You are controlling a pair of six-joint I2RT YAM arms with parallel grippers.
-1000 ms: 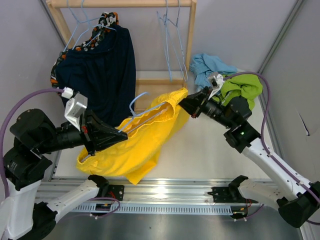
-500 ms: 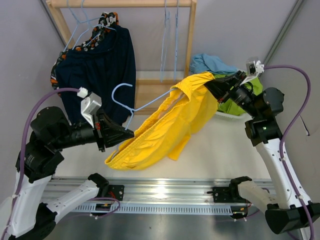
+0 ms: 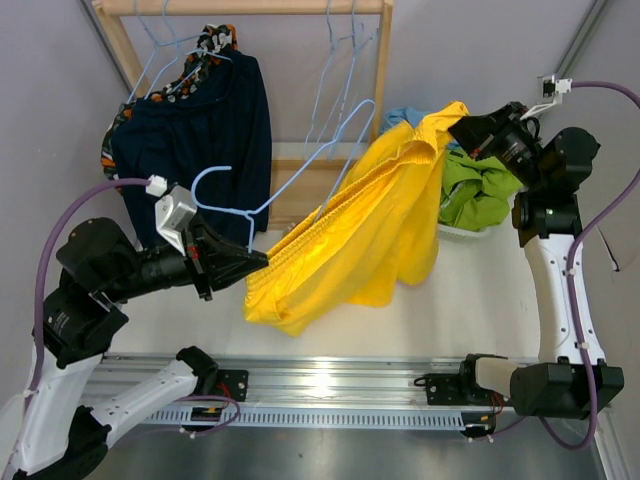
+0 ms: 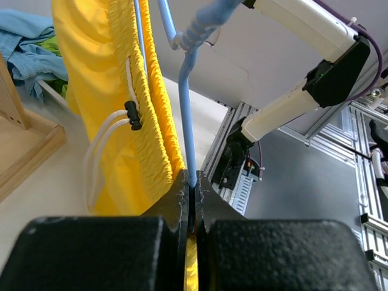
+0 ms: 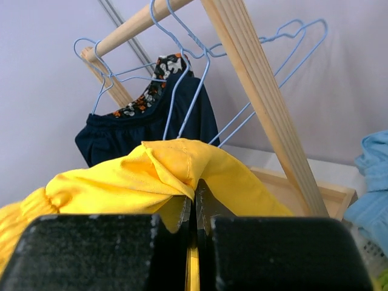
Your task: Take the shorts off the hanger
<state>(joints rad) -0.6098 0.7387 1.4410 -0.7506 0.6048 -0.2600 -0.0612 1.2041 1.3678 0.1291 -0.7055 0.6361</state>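
The left claw (image 4: 193, 182), clenched on the wire of the light blue hanger (image 4: 187, 121), points right from a bent arm held low at near left. The right claw (image 5: 195, 203), clenched on a fold of the yellow shorts (image 3: 375, 225), points left from a raised, upright arm at far right. The yellow shorts hang stretched between the two claws above the counter (image 3: 480, 290). The navy shorts (image 3: 205, 140) hang on the wooden rack (image 3: 240, 6) at far left.

We see the rack (image 3: 381, 70) at the back of the counter (image 3: 470, 300), with the hanging shorts (image 3: 215, 140) on its left part. In front of it, the stretched shorts (image 3: 385, 220) span from the left gripper (image 3: 262, 260) to the right gripper (image 3: 458, 128), with the hanger (image 4: 187, 109) at their left end. The heap of shorts (image 3: 478, 190) lies behind them at the right
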